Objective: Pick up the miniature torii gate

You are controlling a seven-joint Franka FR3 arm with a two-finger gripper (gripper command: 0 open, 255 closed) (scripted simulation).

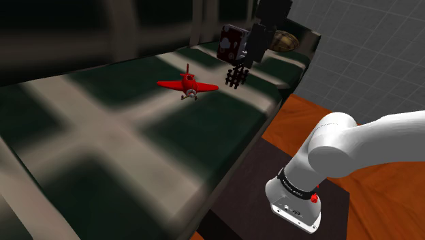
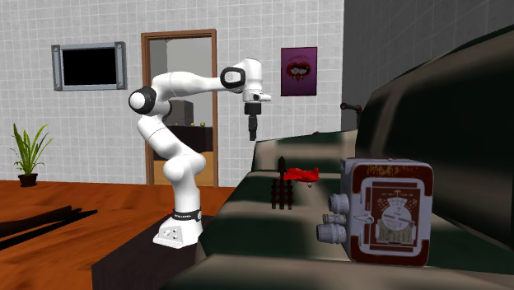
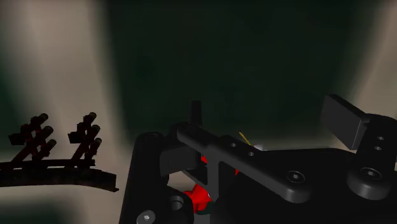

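As the second exterior view runs from its left, a potted plant (image 2: 27, 152) stands on the orange-brown floor (image 2: 74, 194) below a dark framed screen (image 2: 88, 66) on the white tiled wall. Next comes the white arm (image 2: 177, 91), rising from its dark stand (image 2: 123, 264) in front of a wood-framed doorway (image 2: 179, 49). Its black gripper (image 2: 252, 136) hangs pointing downward above the edge of a dark green cushioned surface (image 2: 239, 214) crossed by pale bands; whether it is released or clenched I cannot tell, and it grasps nothing. Lower and to the right, well apart from the gripper, the miniature torii gate (image 2: 282, 194) stands upright on that surface, dark all over. A red toy plane (image 2: 301, 175) sits just beside the gate, farther to the right. Above it a purple poster (image 2: 298, 71) hangs on the wall. At the far right, closest to that camera, rests a boxy dark red and white camera (image 2: 385, 210) with grey lenses on its side.
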